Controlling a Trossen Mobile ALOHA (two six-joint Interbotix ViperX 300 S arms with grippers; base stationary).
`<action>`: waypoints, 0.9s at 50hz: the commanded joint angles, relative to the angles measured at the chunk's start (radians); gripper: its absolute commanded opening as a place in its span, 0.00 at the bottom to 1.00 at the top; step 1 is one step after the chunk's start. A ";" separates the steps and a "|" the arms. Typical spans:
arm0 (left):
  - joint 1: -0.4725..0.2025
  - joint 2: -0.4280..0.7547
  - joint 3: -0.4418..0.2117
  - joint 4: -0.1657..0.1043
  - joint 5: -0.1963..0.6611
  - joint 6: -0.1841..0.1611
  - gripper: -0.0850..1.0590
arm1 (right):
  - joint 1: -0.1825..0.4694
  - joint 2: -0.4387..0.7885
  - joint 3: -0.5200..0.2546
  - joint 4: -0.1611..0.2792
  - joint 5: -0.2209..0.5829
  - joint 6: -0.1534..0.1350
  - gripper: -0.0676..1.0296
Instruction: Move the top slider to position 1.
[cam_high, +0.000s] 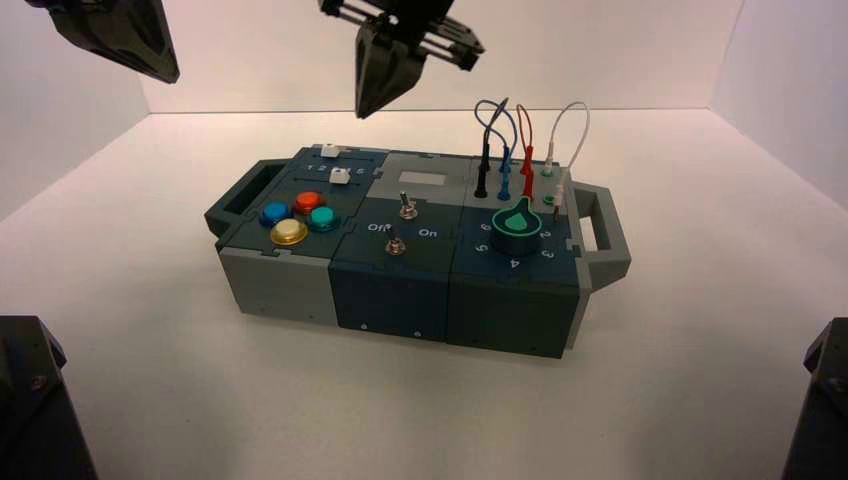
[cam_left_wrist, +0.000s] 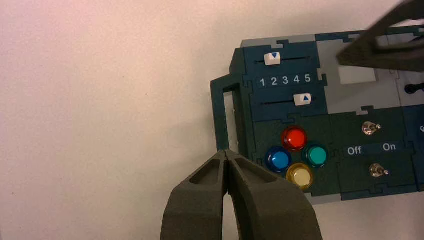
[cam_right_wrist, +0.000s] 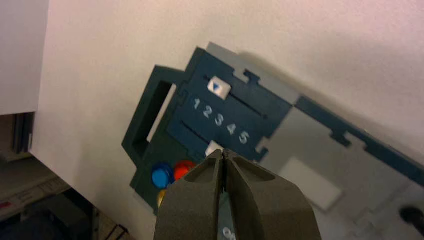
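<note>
The top slider (cam_left_wrist: 272, 58), on the dark teal panel at the box's far left, sits near 2, short of position 1 (cam_left_wrist: 262, 82); the last short slide looks left to do; right claw (cam_right_wrist: 223, 151), closed and empty, hangs above the box; left claw (cam_left_wrist: 225, 151), also closed, waits off its left side.

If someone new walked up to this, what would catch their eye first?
Probably the four bright buttons clustered at the box's front left: red, blue, teal and yellow. Next, likely the looping wires at the back right, then the chunky green dial in front of them.
</note>
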 joint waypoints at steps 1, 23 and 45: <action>0.000 -0.009 -0.018 0.000 -0.005 0.002 0.05 | 0.003 0.015 -0.060 0.006 0.003 -0.003 0.04; 0.000 -0.023 -0.017 -0.002 -0.006 0.002 0.05 | -0.002 0.109 -0.115 0.006 0.003 -0.003 0.04; 0.000 -0.029 -0.017 -0.003 -0.006 0.002 0.05 | -0.002 0.161 -0.161 0.008 0.005 -0.003 0.04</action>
